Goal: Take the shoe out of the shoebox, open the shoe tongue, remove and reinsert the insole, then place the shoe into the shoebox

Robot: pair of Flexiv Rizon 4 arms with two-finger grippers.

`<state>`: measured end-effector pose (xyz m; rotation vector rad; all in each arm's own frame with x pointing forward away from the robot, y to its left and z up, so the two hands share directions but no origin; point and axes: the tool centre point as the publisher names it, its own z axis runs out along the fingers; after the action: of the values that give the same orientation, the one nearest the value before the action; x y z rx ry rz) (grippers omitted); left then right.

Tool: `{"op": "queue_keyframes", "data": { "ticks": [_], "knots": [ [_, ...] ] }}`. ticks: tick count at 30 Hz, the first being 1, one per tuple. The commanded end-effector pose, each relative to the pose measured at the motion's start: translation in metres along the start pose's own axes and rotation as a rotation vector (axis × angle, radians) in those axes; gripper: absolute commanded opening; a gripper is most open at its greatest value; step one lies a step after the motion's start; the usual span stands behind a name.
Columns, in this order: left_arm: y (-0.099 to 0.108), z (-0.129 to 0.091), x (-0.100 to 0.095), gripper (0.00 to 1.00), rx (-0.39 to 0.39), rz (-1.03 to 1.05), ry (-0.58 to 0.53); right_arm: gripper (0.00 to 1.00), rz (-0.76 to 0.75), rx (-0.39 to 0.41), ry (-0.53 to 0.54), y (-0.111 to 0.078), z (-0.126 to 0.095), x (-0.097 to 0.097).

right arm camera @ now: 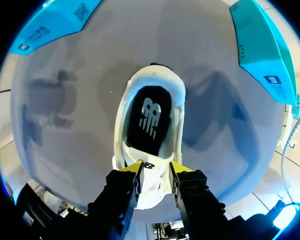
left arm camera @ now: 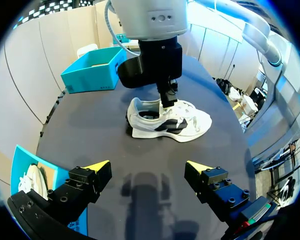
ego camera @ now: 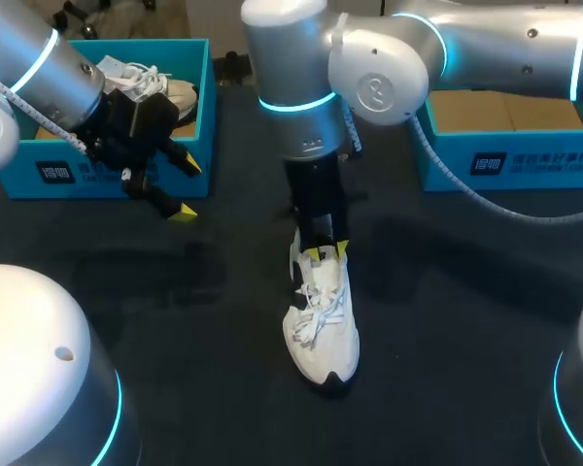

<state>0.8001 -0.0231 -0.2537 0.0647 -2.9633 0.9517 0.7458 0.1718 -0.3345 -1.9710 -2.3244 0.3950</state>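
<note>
A white shoe [ego camera: 323, 325] with a black side mark stands on the dark table, toe toward the near edge. In the right wrist view its opening shows a black insole [right arm camera: 150, 117]. My right gripper [ego camera: 325, 252] comes straight down on the shoe, and its yellow-tipped fingers [right arm camera: 135, 167] pinch the white tongue [right arm camera: 152, 175] from both sides. The left wrist view shows the shoe [left arm camera: 170, 122] side-on with that gripper at its collar. My left gripper [ego camera: 187, 189] hangs open and holds nothing, in front of the left shoebox [ego camera: 107, 180], well left of the shoe.
The left blue shoebox holds a second white shoe [ego camera: 146, 80]. Another blue shoebox [ego camera: 505, 160] stands at the back right, with brown card inside. My right arm's upper links cross above the table's far middle. Dark tabletop [ego camera: 223, 320] lies around the shoe.
</note>
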Motion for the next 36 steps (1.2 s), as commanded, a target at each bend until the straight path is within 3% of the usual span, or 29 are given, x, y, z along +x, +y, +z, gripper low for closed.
{"op": "queue_keyframes", "data": {
  "ticks": [1, 4, 12, 16, 19, 24, 27, 28, 29, 36],
  "knots": [
    [0.0, 0.0, 0.001, 1.0, -0.003, 0.0, -0.001, 0.33, -0.014, -0.035, -0.031, -0.002, -0.012, -0.003],
    [0.0, 0.0, 0.001, 1.0, -0.003, 0.0, -0.001, 0.36, -0.06, -0.092, -0.059, -0.002, -0.023, -0.006],
    [0.0, 0.0, 0.001, 1.0, -0.003, 0.0, -0.001, 0.41, -0.397, -0.341, -0.108, 0.004, -0.062, -0.015],
    [0.0, 0.0, 0.001, 1.0, -0.003, 0.0, -0.001, 0.42, -0.613, -0.396, -0.174, 0.01, -0.077, -0.01],
    [0.0, 0.0, 0.001, 1.0, -0.003, 0.0, -0.001, 0.33, -0.731, -0.436, -0.194, 0.013, -0.083, -0.006],
    [0.0, 0.0, 0.001, 1.0, -0.003, 0.0, -0.001, 0.37, -0.868, -0.479, -0.238, 0.019, -0.09, -0.001],
    [0.0, 0.0, 0.001, 1.0, -0.003, 0.0, -0.001, 0.5, -0.935, -0.478, -0.249, 0.024, -0.091, 0.003],
    [0.0, 0.0, 0.001, 1.0, -0.003, 0.0, -0.001, 0.87, -0.935, -0.478, -0.249, 0.024, -0.091, 0.003],
    [0.0, 0.0, 0.001, 1.0, -0.003, 0.0, -0.001, 1.0, -0.935, -0.478, -0.249, 0.024, -0.091, 0.003],
    [0.0, 0.0, 0.001, 1.0, -0.003, 0.0, -0.001, 1.0, -0.935, -0.478, -0.249, 0.024, -0.091, 0.003]
  ]
}}
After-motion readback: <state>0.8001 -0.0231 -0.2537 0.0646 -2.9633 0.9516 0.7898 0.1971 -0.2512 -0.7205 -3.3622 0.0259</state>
